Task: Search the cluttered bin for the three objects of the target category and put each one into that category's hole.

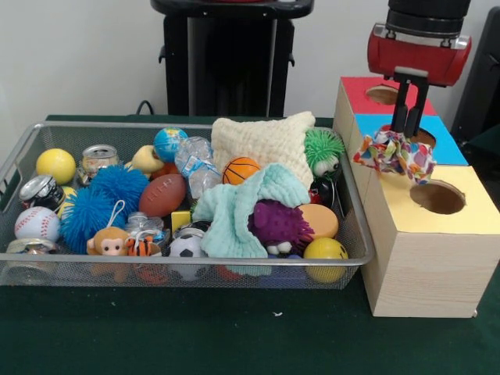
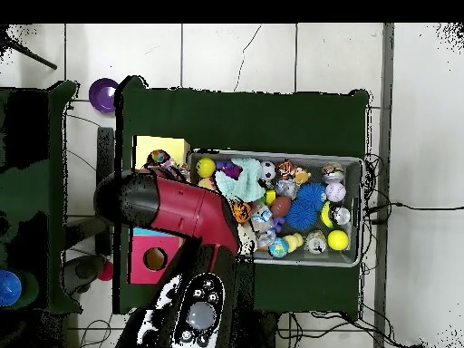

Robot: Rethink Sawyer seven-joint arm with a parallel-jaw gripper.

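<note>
The gripper point(image 1: 408, 129) hangs over the yellow box, closed on a multicoloured cloth point(image 1: 394, 154) that dangles just above that box's hole. The blue box sits between a red box point(image 1: 361, 87) behind it and a yellow box point(image 1: 469, 195) in front, each with a round hole in its top; all three stand in a row just beside the bin point(image 1: 23, 152) on the green desk point(image 1: 234, 336). The bin is crowded: a cream knitted cloth point(image 1: 262, 141) at the back, a mint cloth point(image 1: 234, 211) draped over a purple spiky toy point(image 1: 277, 225), a blue spiky ball point(image 1: 98, 199), a football point(image 1: 162, 194), a basketball point(image 1: 240, 169), a baseball point(image 1: 36, 223), a yellow ball point(image 1: 55, 165) and a toy monkey point(image 1: 108, 241). Seen from overhead, the red arm point(image 2: 186, 210) reaches across the boxes.
</note>
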